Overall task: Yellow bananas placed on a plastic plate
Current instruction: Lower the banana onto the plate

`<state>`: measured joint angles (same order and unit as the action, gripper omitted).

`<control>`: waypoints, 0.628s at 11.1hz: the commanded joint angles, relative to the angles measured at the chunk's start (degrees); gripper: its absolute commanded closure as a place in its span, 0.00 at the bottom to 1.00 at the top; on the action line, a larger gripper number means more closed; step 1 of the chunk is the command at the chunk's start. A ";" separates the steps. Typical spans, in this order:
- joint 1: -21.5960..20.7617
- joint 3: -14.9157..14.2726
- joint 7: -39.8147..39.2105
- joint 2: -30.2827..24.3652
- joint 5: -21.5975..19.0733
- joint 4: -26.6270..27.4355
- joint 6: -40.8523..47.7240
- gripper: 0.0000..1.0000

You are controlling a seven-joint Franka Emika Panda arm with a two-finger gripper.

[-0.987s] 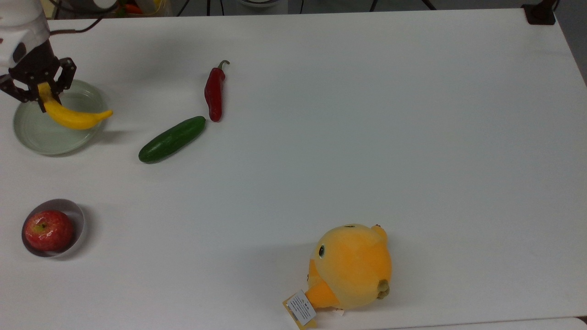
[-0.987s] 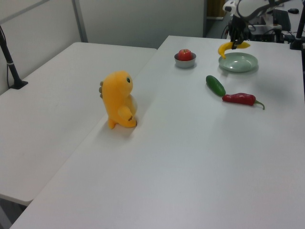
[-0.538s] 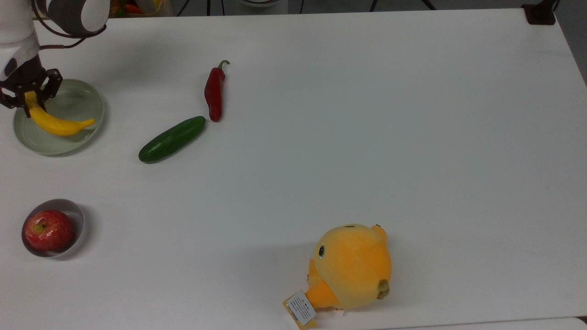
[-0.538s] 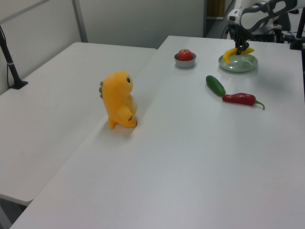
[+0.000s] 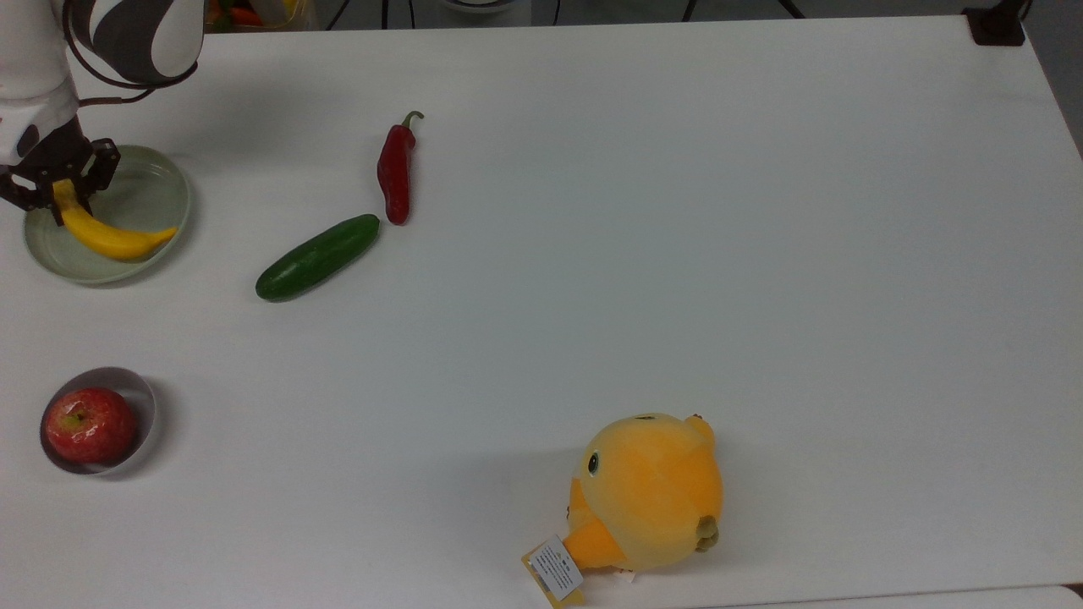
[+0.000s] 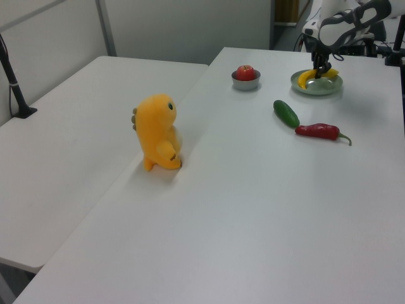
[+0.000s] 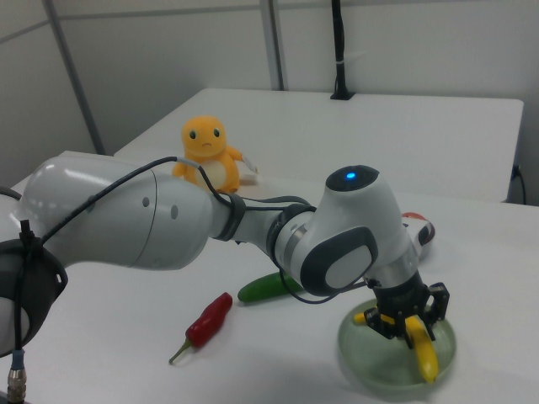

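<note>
Jaws (image 5: 57, 190) clamped on the banana's (image 5: 114, 239) middle over the counter-corner plate (image 5: 156, 190); best opened gently, then lifted straight up.

Hand (image 5: 61, 182): black, on a white arm with dark grey joint bands.
Banana (image 5: 110, 238), in the hand: bright yellow, orange-tinged tip.
Plate (image 5: 144, 199), under the hand: pale grey-green.
Cucumber (image 5: 317, 256): dark green.
Chilli pepper (image 5: 396, 172), beyond the cucumber from the hand: glossy red, green stem.
Apple (image 5: 89, 425): red, yellow flecks, in a grey bowl (image 5: 140, 393).
Plush toy (image 5: 647, 491), farthest from the hand: yellow-orange, white tag.
Surface (image 5: 677, 211): plain white.
</note>
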<state>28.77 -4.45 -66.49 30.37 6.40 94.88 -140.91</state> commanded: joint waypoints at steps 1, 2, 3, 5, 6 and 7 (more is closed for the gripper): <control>0.05 -0.30 0.91 0.74 0.02 -0.22 -2.35 0.31; 0.06 -0.30 2.14 0.74 0.02 -0.22 -2.44 0.22; 0.06 -0.30 2.50 0.48 0.02 -0.22 -2.44 0.15; 0.14 -0.30 2.94 -1.18 -0.24 -0.22 -2.35 0.00; -0.12 -0.30 4.68 -2.50 -0.33 -0.05 -2.09 0.00; -0.47 -0.30 8.27 -4.25 -0.50 -0.05 -1.56 0.00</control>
<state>29.04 -4.46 -63.75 30.32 6.33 93.56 -142.33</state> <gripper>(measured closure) 0.000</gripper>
